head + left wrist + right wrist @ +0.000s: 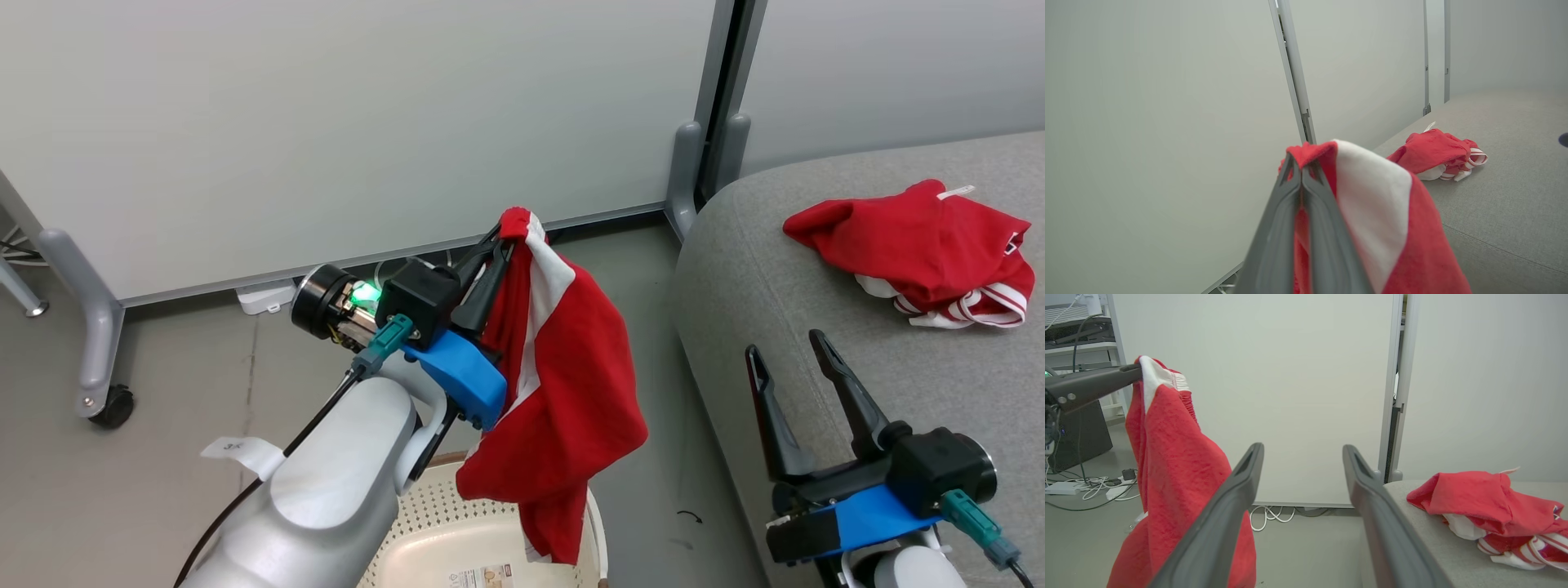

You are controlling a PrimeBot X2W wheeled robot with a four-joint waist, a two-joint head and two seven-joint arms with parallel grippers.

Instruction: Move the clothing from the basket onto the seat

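Left gripper [503,233], beside the seat [816,269], is clenched on a hanging red garment [571,367]; right gripper [784,343] gapes empty over the seat.

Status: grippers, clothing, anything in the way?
Left gripper shut on hanging red garment, above basket. Right gripper open, empty, over seat. Second garment already on seat. No obstruction seen.

Head view downward; both wrists share seat [1515,196].
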